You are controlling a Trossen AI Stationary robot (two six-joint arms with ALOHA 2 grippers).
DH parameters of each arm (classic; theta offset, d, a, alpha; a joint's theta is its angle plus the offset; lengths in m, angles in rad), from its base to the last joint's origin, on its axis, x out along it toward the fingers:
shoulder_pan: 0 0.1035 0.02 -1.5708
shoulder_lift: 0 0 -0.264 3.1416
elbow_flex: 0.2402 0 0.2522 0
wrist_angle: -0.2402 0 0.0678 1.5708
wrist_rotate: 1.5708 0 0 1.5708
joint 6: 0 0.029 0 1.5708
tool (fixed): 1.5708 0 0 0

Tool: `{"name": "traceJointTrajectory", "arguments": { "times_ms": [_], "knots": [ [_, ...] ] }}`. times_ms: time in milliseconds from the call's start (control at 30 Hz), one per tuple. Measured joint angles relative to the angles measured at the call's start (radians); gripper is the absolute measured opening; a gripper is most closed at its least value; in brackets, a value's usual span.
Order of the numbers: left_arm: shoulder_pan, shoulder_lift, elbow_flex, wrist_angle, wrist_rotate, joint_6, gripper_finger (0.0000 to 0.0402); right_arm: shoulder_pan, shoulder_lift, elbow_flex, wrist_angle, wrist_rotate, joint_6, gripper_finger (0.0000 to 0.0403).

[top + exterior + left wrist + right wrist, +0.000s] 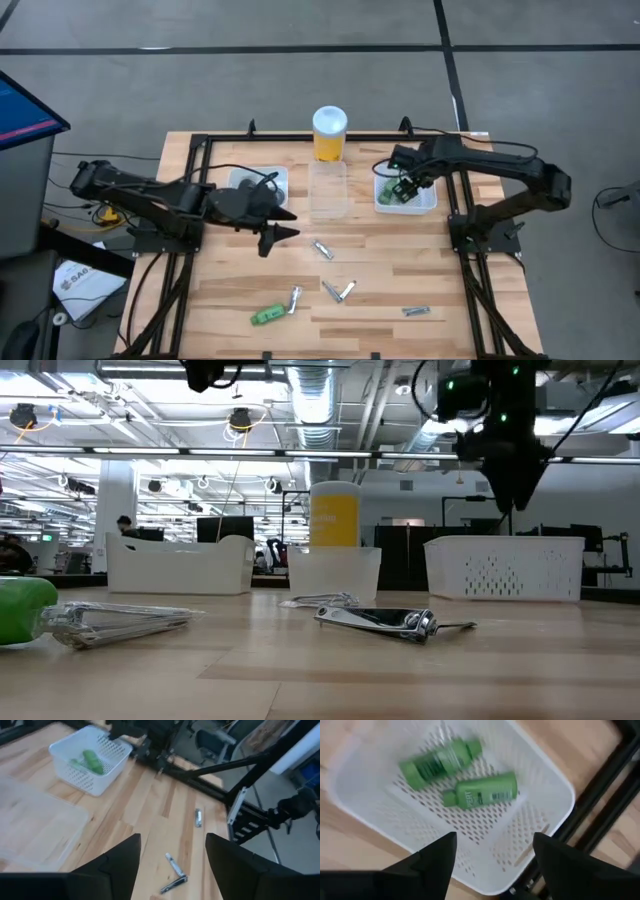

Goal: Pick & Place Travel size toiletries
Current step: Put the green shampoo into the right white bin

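Two small green bottles (465, 775) lie on their sides in the white perforated basket (418, 204) at the table's right far side. My right gripper (495, 837) hangs open just above that basket (505, 565) and touches nothing. A third green bottle (265, 315) lies on the table near the near edge, also in the low view (20, 610). Several slim silvery pieces (322, 250) (338, 291) (415, 312) lie scattered on the wood. My left gripper (278, 238) hovers open left of the table's middle, above the bare wood. Dark round things show partly in the white tray under my left arm.
A tall yellow cylinder with a white lid (330, 133) stands at the far edge, with a clear tray (328, 190) in front of it. A white tray (262, 180) sits under my left arm. Black frame rails (455, 215) run along both sides of the table.
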Motion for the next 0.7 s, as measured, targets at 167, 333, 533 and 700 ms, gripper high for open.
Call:
{"name": "traceJointTrajectory", "arguments": {
  "times_ms": [167, 333, 533, 700],
  "knots": [
    [-0.007, -0.062, -0.001, -0.009, -0.007, 0.025, 0.0205, 0.0, -0.099, 0.051, 0.04, -0.006, 0.001, 0.0254],
    [-0.064, -0.087, -0.057, -0.027, -0.004, 0.021, 0.0196, 0.001, -0.193, 0.068, 0.077, -0.035, 0.033, 0.0253],
    [-0.235, 0.007, -0.129, -0.026, 0.052, 0.009, 0.0195, 0.001, -0.262, 0.069, 0.081, -0.057, 0.067, 0.0253],
    [-0.352, 0.148, -0.131, 0.007, 0.067, 0.005, 0.0213, 0.013, -0.274, 0.069, 0.08, -0.063, 0.076, 0.0253]
  ]
}}
